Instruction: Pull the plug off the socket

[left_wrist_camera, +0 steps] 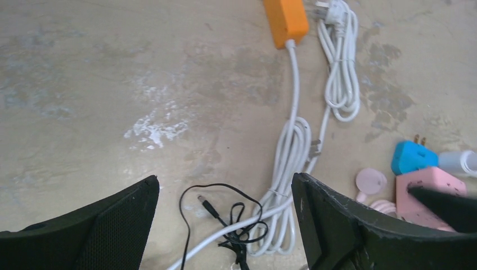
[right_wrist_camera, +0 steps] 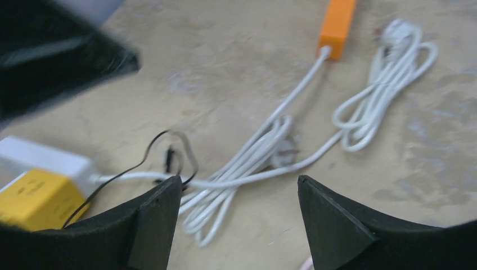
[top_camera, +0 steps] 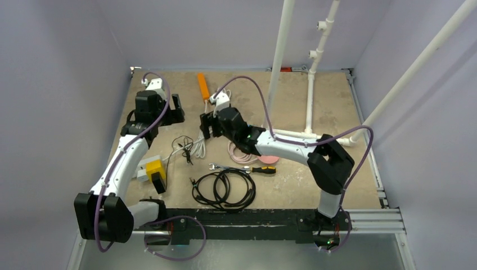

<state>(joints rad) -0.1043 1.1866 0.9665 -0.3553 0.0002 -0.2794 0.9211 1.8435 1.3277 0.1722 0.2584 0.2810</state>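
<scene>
Orange socket strip top; white plug beside; end effector spread wide.

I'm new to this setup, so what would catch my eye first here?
The orange power strip at the far middle stands out, white cords trailing from it toward the near side. Both arms reach over those cords, left fingers and right fingers open. A black cable coil lies near the front edge.
</scene>
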